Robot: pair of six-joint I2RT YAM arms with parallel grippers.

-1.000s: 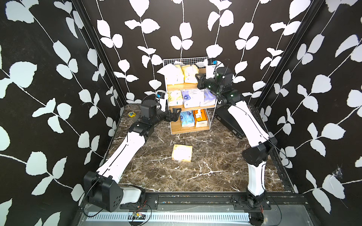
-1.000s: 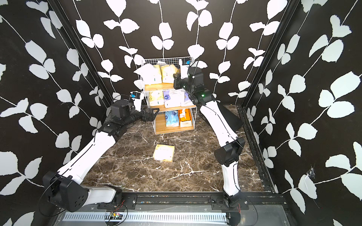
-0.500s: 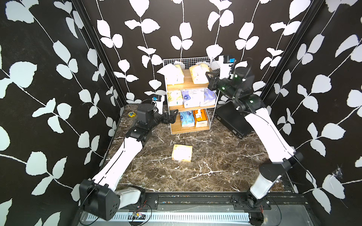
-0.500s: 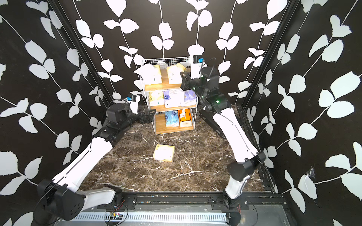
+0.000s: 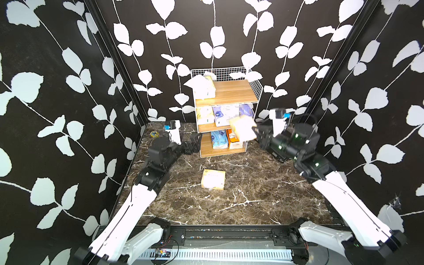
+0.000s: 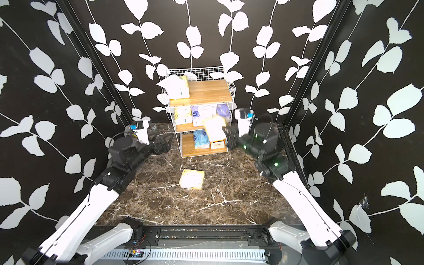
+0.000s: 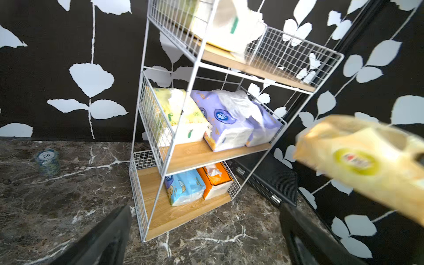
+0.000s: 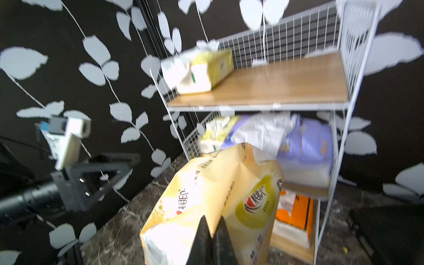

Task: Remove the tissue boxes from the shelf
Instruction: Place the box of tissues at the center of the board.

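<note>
So, a Chinese-lettered yellow tissue pack (image 8: 206,195) is clamped in the right tool (image 8: 212,221); the left tool (image 7: 204,210) is spread wide, empty. "50" is printed on a chip stack (image 7: 46,160).

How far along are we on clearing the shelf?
Done: one yellow pack lies on the table. In hand: the right jaws are shut on a second yellow pack, held in front of the shelf. Left: six on the shelf, one pack on top, three in the middle, two at the bottom. The left jaws are open.
</note>
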